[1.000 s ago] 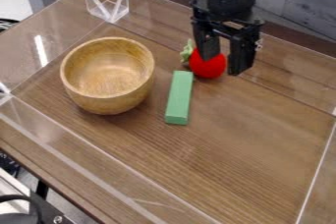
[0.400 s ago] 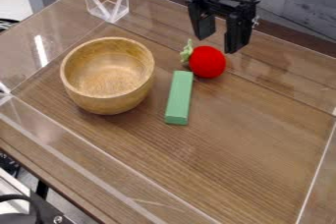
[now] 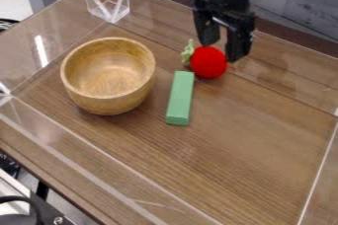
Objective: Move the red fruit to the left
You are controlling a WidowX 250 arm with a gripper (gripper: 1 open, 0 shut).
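From the camera, the wooden bowl (image 3: 109, 75) serves as landmark. The red toy fruit with its green leafy top (image 3: 209, 63) lies to the right of the bowl and a little toward the far side of the table, apart from the rim. The green rectangular block (image 3: 180, 98) is also right of the bowl, nearer to it than the fruit is, and the clear plastic holder (image 3: 109, 4) stands beyond the bowl's far side.

The black gripper (image 3: 224, 39) is right of the bowl and beyond it, over the far side of the fruit. Its jaws are spread wide, with nothing in them that I can make out.

What has changed is the gripper alone: a moment ago it showed farther back, more clearly off the fruit, and now it has come in closer to it. The fruit, block and bowl lie where they did. So the fruit has not been shifted left, and the step in hand looks like lining up for the grasp. The jaws probably need to come down around the fruit before closing; a low sweep toward the bowl could knock the block.
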